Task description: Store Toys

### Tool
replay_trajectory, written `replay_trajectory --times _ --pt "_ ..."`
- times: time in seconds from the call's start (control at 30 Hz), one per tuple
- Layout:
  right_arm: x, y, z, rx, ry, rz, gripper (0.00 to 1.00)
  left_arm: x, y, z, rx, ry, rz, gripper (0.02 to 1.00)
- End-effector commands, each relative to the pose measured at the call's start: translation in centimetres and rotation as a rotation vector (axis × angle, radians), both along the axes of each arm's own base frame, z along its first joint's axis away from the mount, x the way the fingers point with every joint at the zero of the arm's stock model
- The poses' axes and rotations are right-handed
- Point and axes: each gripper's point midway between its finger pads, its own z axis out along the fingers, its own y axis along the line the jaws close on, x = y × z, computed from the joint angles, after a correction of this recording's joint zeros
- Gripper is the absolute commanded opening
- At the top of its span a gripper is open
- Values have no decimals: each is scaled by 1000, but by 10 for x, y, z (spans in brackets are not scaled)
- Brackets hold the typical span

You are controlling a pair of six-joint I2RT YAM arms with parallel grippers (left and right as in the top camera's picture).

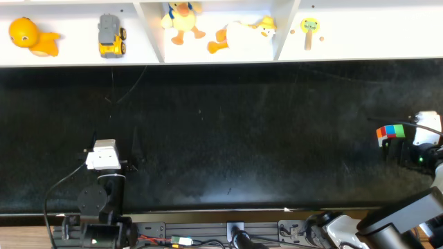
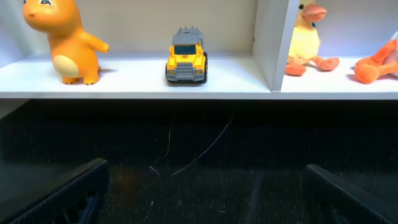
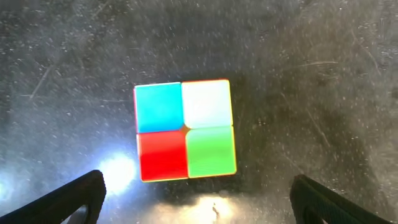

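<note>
Right wrist view: my right gripper [image 3: 198, 185] has its jaws spread wide and holds nothing. The small square plastic puzzle cube [image 3: 185, 129] sits beneath, framed by the two fingers, its upper face quartered blue, white, red and green. Top view puts that cube at the frame's right edge, mid-height, on the black tabletop [image 1: 242, 138], well apart from the white shelf [image 1: 208, 61] along the upper edge. My left gripper [image 2: 205, 186] also gapes wide, empty. Judgement: cube light, rigid, smooth-sided; grip squarely across two opposite flat faces, not corners. No legible writing found.
</note>
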Motion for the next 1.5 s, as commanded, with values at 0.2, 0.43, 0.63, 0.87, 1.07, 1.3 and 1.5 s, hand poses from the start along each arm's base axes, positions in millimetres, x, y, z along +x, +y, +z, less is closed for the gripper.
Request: replay_trajectory --times 0.2,0.43,0.63,0.87,1.07,1.3,1.5 --pt "13 9 -9 -13 19 50 954 0 0 1 19 -6 -3 998" --pt "13 11 -19 -12 63 61 952 0 0 1 19 -6 -3 998" --pt "13 11 -20 -9 66 61 945 0 0 1 19 -6 -3 998" --pt "12 12 -25 7 75 51 919 0 0 1 19 -6 -3 998" --pt "12 12 -25 7 75 52 890 0 0 1 19 -5 -3 998" --pt "12 12 -25 7 74 52 614 0 0 1 19 -6 -3 998" --pt "13 11 -24 5 72 52 470 0 0 1 19 -5 -3 998"
